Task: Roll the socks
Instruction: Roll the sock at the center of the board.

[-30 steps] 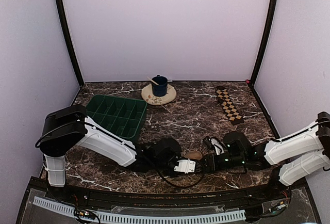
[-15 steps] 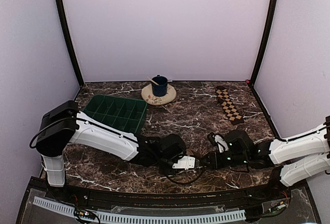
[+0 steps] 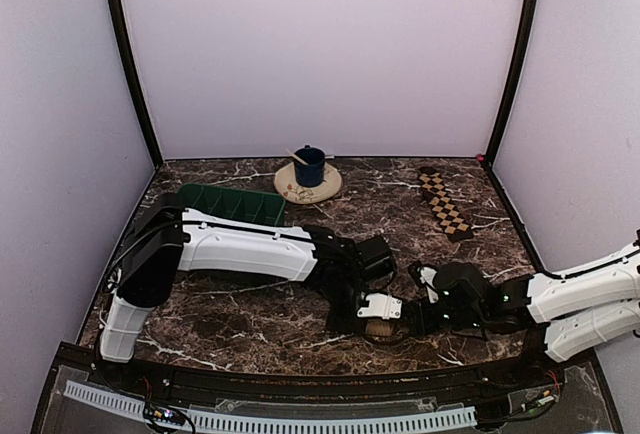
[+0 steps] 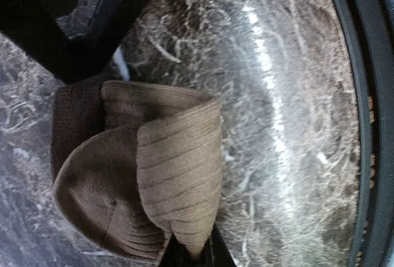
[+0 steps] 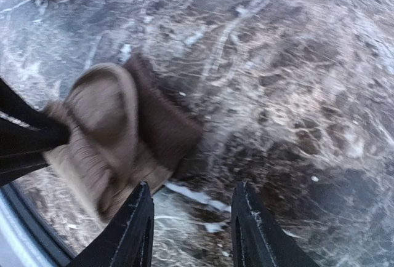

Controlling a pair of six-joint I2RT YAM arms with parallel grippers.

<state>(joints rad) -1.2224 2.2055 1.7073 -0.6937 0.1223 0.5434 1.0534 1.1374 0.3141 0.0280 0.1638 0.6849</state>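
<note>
The plain tan-brown sock [image 4: 135, 181] is a loosely rolled bundle on the marble table near the front edge; it also shows in the top view [image 3: 381, 331] and the right wrist view [image 5: 111, 131]. My left gripper [image 4: 194, 256] is shut, pinching a ribbed fold of this sock; in the top view it [image 3: 376, 320] sits over the bundle. My right gripper [image 5: 194, 230] is open and empty, just right of the bundle, its left finger [image 5: 136, 227] close to the fabric. The brown-and-cream checkered sock [image 3: 443, 202] lies flat at the back right.
A green compartment tray [image 3: 228, 204] stands at the back left, partly hidden by my left arm. A blue cup [image 3: 309, 166] stands on a round plate [image 3: 296, 192] at the back middle. The table's black front rim [image 4: 369, 125] runs close to the tan sock.
My left gripper has shifted slightly, carrying the tan sock nearer the front edge. My right gripper has drawn back a little to the right and is apart from the sock.
</note>
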